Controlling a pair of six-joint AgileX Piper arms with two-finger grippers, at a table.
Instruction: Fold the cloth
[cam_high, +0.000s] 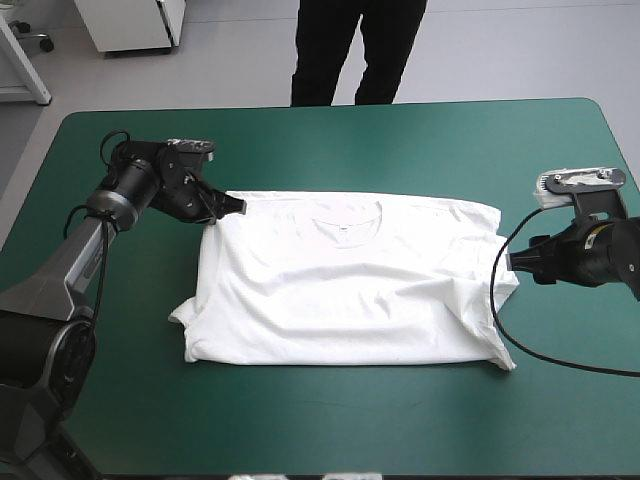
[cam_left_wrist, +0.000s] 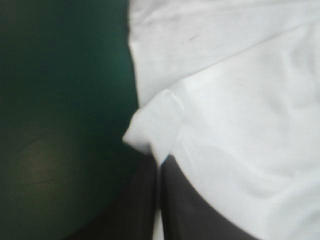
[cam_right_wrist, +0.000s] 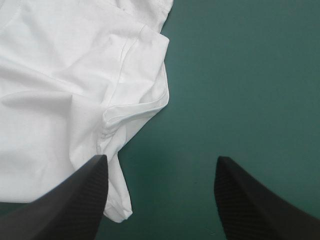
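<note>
My left gripper (cam_left_wrist: 159, 167) is all but shut, pinching a thin bit of the T-shirt (cam_high: 350, 290) at its far corner. A small folded flap sits just ahead of the tips. My right gripper (cam_right_wrist: 161, 159) stands wide and holds nothing. One finger (cam_right_wrist: 65, 205) lies over the T-shirt's side edge, the other over bare cover (cam_high: 330, 430), and a loose corner lies well below the gap. The T-shirt lies spread flat mid-table.

I judge my left hold to be shallow, so a pull could slip it free or raise only one layer. Lifting with the left alone would drag the cloth askew. If my right jaws close here, they will catch nothing.

I cannot see how deep the cloth sits in my left jaws, how many layers they hold, or how the sleeves lie.
</note>
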